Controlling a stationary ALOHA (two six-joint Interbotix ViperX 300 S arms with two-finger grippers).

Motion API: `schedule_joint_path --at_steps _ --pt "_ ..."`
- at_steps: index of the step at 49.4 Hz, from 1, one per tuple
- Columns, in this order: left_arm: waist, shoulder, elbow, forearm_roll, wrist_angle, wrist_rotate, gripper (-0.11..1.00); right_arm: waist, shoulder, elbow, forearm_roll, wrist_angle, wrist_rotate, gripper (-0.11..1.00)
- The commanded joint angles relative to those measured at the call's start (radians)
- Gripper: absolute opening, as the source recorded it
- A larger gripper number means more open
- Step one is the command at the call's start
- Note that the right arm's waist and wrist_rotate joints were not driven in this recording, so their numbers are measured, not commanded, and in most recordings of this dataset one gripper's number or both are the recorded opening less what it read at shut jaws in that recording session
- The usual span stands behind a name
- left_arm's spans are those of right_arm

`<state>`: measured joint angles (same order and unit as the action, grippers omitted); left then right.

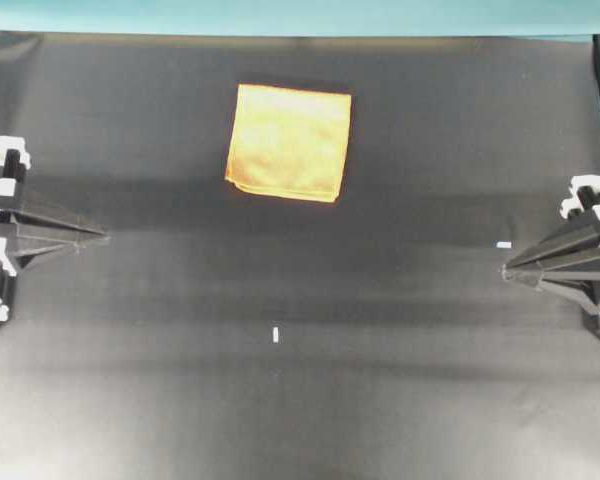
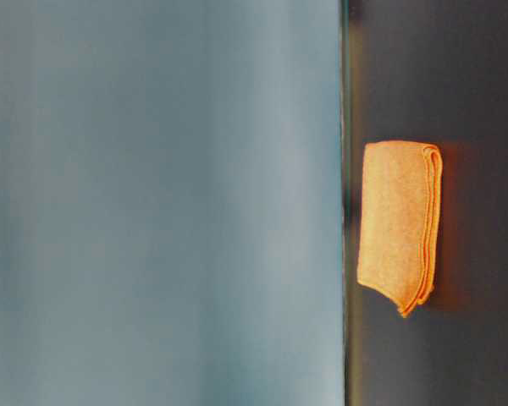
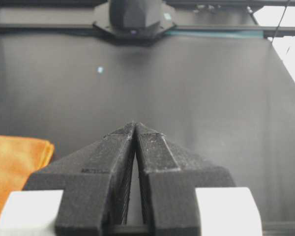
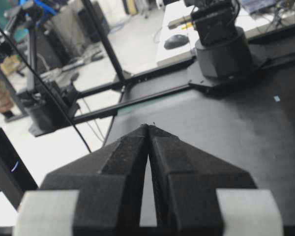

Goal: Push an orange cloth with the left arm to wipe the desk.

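Note:
The orange cloth lies folded flat on the black desk, toward the back and near the middle; it also shows in the table-level view as the orange cloth and at the lower left of the left wrist view as the orange cloth. My left gripper rests at the left edge, well short of the cloth, its jaws shut with tips touching and nothing between them. My right gripper sits at the right edge, also shut and empty.
Small white tape marks lie on the desk and near the right gripper. A teal border strip runs along the back edge. The opposite arm's base stands across the desk.

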<state>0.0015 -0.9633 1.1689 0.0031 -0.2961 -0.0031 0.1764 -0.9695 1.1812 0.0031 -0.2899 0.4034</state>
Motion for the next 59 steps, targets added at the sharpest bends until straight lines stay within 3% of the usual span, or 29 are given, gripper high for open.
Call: schedule_joint_path --at_steps 1,5,10,17,34,38,50,52,59 --pt "0.081 0.066 -0.014 0.038 0.020 -0.003 0.06 0.000 0.014 -0.020 0.000 -0.014 0.000 0.03" --pt "0.153 0.146 -0.025 0.040 0.021 -0.008 0.04 0.000 0.020 -0.020 -0.002 -0.008 0.000 0.11" --pt "0.213 0.264 -0.054 0.040 -0.008 0.006 0.00 0.000 0.031 -0.017 0.000 -0.008 0.000 0.01" --pt "0.256 0.431 -0.117 0.041 -0.081 0.028 0.00 0.002 0.040 -0.011 0.000 0.012 0.002 0.01" --pt "0.336 0.864 -0.408 0.041 -0.150 0.086 0.03 0.002 0.040 0.011 0.000 0.046 0.000 0.01" --pt "0.353 0.933 -0.465 0.041 -0.152 0.086 0.17 0.002 0.035 0.021 0.000 0.064 0.000 0.01" --pt "0.416 1.097 -0.572 0.040 -0.184 0.051 0.83 0.002 0.029 0.037 0.000 0.087 0.000 0.01" --pt "0.425 1.124 -0.584 0.040 -0.192 0.034 0.87 0.000 0.029 0.037 0.000 0.087 0.000 0.01" --pt "0.456 1.213 -0.620 0.040 -0.196 -0.025 0.82 0.000 0.029 0.037 0.000 0.084 0.000 0.01"
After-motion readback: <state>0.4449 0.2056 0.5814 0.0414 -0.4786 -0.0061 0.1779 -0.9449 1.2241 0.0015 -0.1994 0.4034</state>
